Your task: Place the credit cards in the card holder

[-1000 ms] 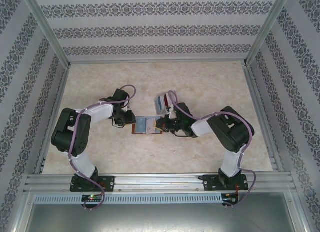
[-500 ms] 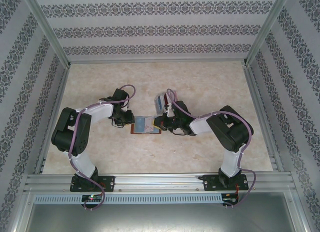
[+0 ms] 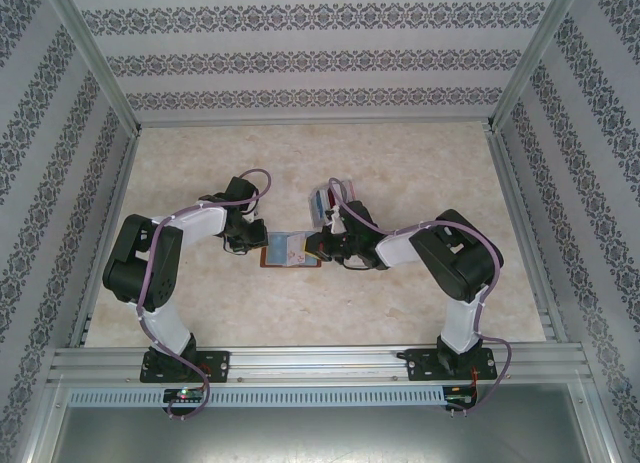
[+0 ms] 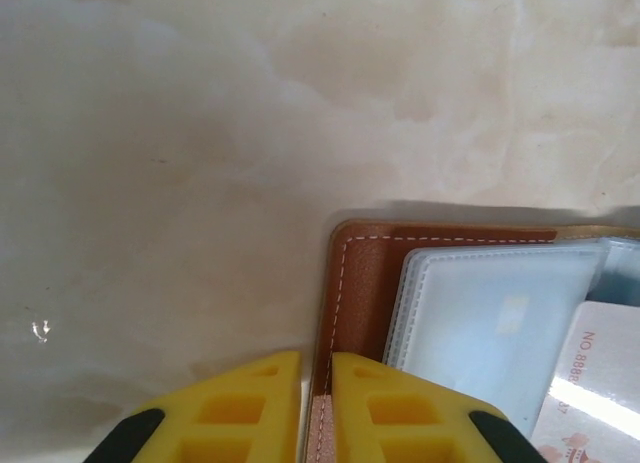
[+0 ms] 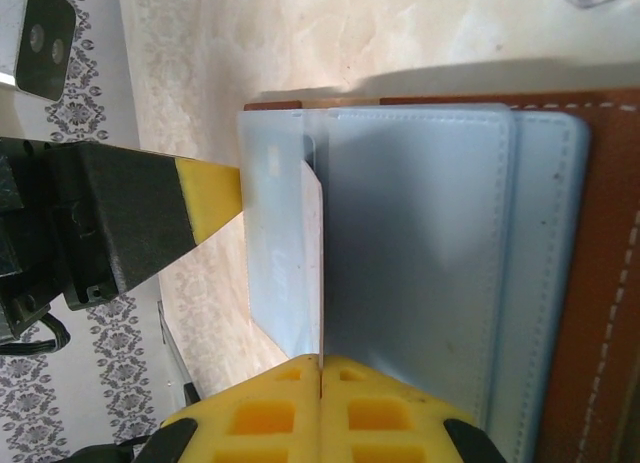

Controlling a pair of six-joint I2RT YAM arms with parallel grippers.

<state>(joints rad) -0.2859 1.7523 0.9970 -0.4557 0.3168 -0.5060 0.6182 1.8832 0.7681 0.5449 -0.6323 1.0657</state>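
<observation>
Brown card holder [image 3: 292,250] lies open midway between the desk's [image 3: 400,163] side edges; our left gripper [image 4: 316,403] pinches its rim, our right gripper [image 5: 320,403] clamps a credit card [image 5: 312,283] at a sleeve [image 5: 420,263], which we judge needs a straight push in.

One camera stares down from high behind the table [image 3: 300,163]; both wrist cameras hang close over the holder [image 4: 365,273], which all three share

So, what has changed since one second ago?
The right arm shifted a little left, carrying its card toward the card holder, which also slid slightly left. The left fingers closed in on the holder's brown edge. The left arm stayed in place.
</observation>
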